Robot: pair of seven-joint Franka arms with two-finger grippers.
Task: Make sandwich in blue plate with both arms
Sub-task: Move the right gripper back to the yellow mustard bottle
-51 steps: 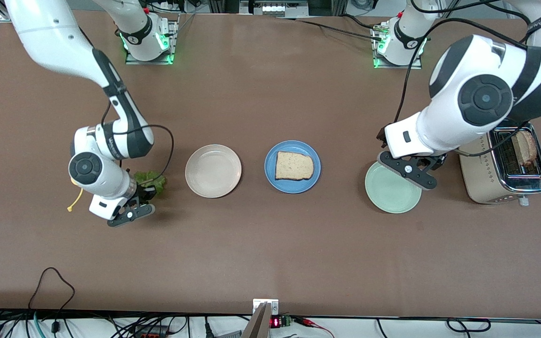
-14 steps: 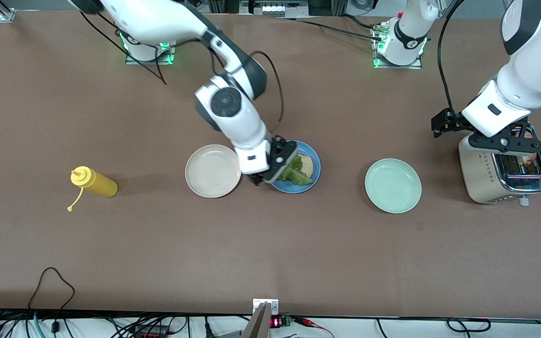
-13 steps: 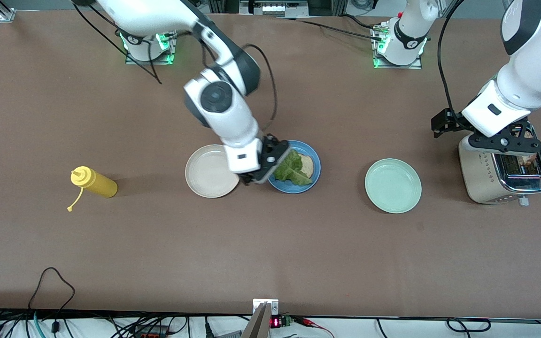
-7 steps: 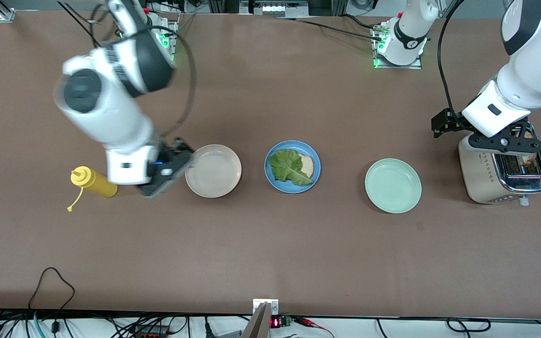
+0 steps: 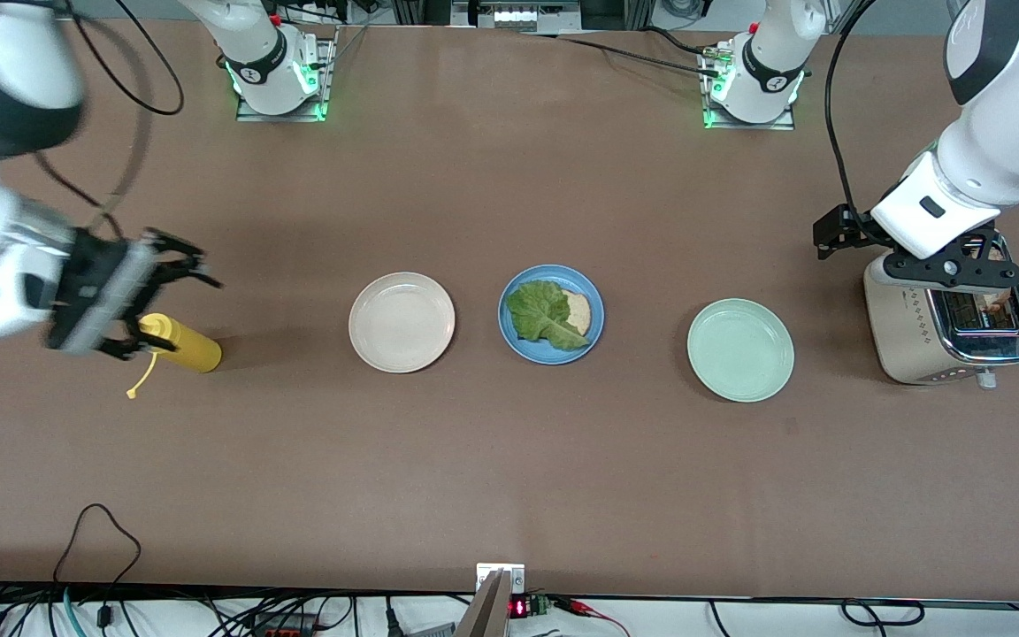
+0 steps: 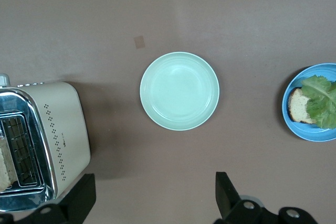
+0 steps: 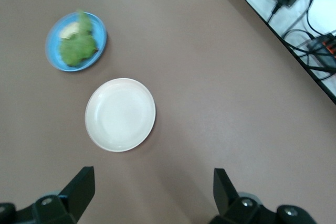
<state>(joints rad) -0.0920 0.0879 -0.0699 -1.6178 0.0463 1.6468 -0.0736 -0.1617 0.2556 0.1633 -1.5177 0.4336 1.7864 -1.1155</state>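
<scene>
Front view: no legible writing; left gripper (image 5: 934, 257) over toaster (image 5: 943, 332), right gripper (image 5: 134, 296) over mustard bottle (image 5: 180, 345), fingers released.

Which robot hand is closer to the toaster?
The left. The left end effector hangs open right over the toaster. The right end effector, also open, is over the yellow bottle at the right arm's end.

No legible text or labels.

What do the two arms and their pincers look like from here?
Both arms are bulky glossy white shells with dark grey-black joints and loose black cables. Each ends in a black two-finger pincer: the left pincer and the right pincer. Their bases glow green.
</scene>
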